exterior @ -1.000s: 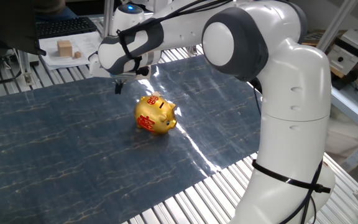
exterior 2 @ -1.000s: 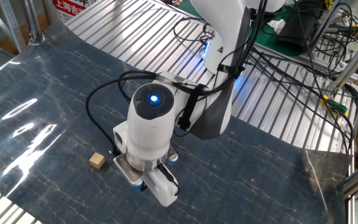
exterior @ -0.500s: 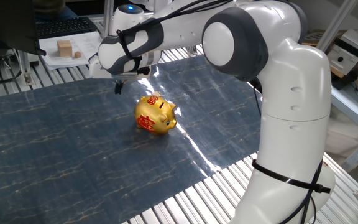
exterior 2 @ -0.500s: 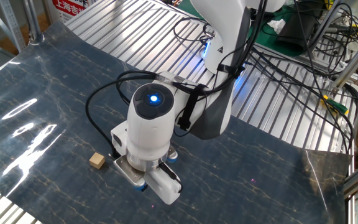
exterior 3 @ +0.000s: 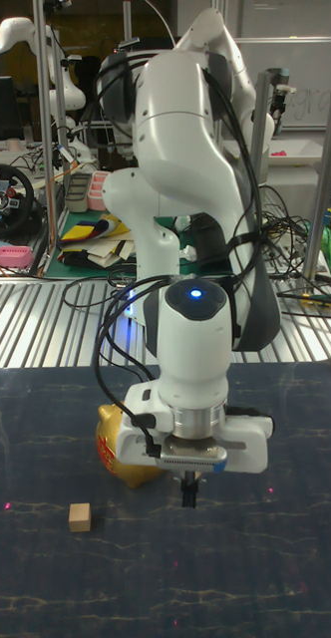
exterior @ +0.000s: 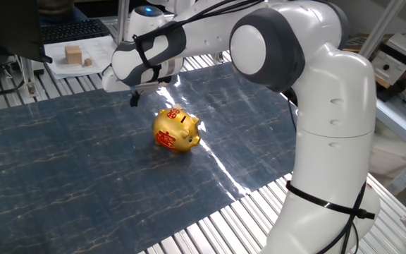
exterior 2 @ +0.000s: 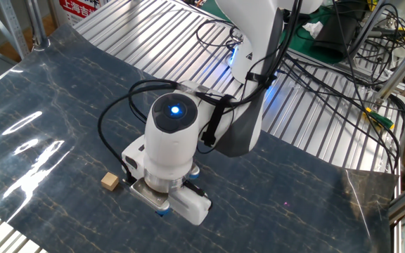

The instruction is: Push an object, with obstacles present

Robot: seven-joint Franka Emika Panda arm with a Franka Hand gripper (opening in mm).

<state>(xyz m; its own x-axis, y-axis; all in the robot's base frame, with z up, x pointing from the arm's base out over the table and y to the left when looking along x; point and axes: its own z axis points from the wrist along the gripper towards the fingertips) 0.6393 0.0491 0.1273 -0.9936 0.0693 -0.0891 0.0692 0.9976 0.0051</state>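
Note:
The object, a tiny tan wooden cube point(exterior 2: 109, 181), lies on the dark marbled mat; the tall fixed view shows this cube point(exterior 3: 80, 516) to the left of my fingertips, with a gap between. My gripper point(exterior 3: 189, 493) points straight down just above the mat, its fingers pressed together and holding nothing. The obstacle, a shiny gold piggy bank point(exterior: 177, 130) with red markings, stands mid-mat. In the tall view the piggy bank point(exterior 3: 116, 454) is partly hidden behind my hand. The gripper point(exterior: 134, 99) hangs beyond the pig, toward the mat's far edge. The cube does not show in the view from behind the arm.
Larger pale wooden blocks point(exterior: 72, 54) sit on white paper past the mat's far edge, beside a keyboard point(exterior: 72, 29). The mat point(exterior 2: 62, 105) lies on a ribbed metal table point(exterior 2: 315, 112). Cables point(exterior 2: 329, 63) trail behind the arm's base.
The hand has twisted about its vertical axis. The cube and the piggy bank have not moved.

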